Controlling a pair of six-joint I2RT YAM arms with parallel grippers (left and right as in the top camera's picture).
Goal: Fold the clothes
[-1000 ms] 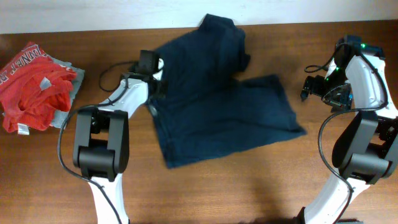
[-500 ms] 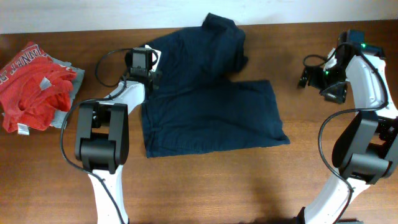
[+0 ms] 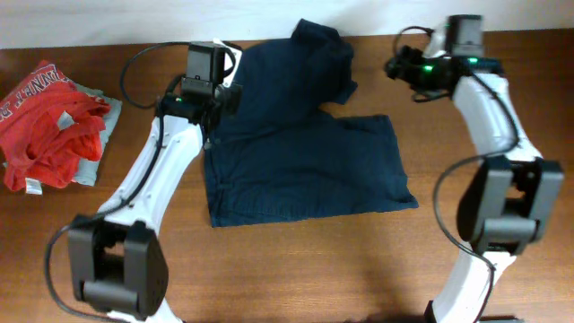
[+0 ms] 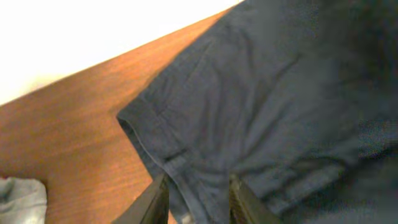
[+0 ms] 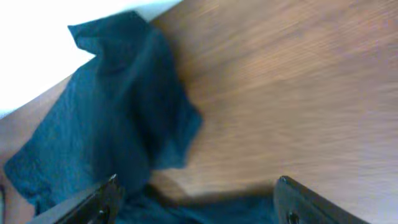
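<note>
The clothes (image 3: 296,152), a dark navy garment, lie spread flat across the middle of the table, with a bunched flap at the back (image 3: 323,54). My left gripper (image 3: 218,99) hovers over the garment's back-left corner. In the left wrist view its fingers stand a little apart, the left gripper (image 4: 198,180) well above the hem of the clothes (image 4: 280,93), not pinching it. My right gripper (image 3: 399,67) is just right of the bunched flap. In the right wrist view the right gripper (image 5: 198,180) is wide open over bare wood, with the clothes (image 5: 118,106) by its left finger.
A red printed garment (image 3: 49,117) lies on a light grey garment (image 3: 97,135) at the table's left edge. The wooden table (image 3: 359,260) ends at a white wall along the back, close behind both grippers.
The left gripper's jaws have parted after pulling the garment's left edge back and flat. The right arm has swung left from the right edge toward the bunched flap.
</note>
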